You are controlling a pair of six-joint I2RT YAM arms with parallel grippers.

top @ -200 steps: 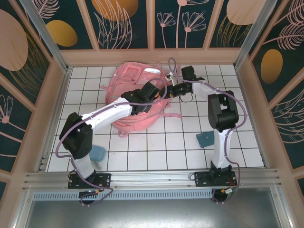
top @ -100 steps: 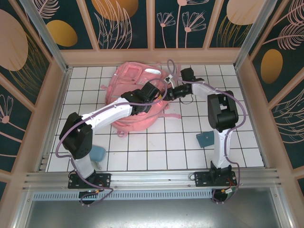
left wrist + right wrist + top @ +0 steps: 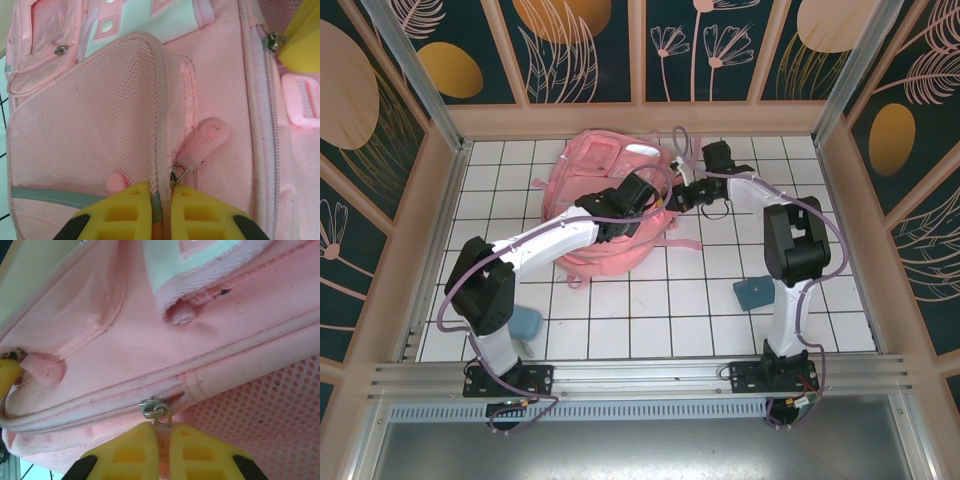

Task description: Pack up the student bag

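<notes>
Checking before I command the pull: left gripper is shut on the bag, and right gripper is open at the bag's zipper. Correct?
No. The right gripper is shut, not open: the right wrist view shows it pinched on the zipper pull. The rest holds: the left gripper is shut on the bag.

The backpack [image 3: 582, 160] is pink with a white stripe [image 3: 140, 20]. The table [image 3: 670, 320] is white with a dark grid. The case [image 3: 753, 293] is blue. The walls [image 3: 580, 85] are teal with orange ovals.
</notes>
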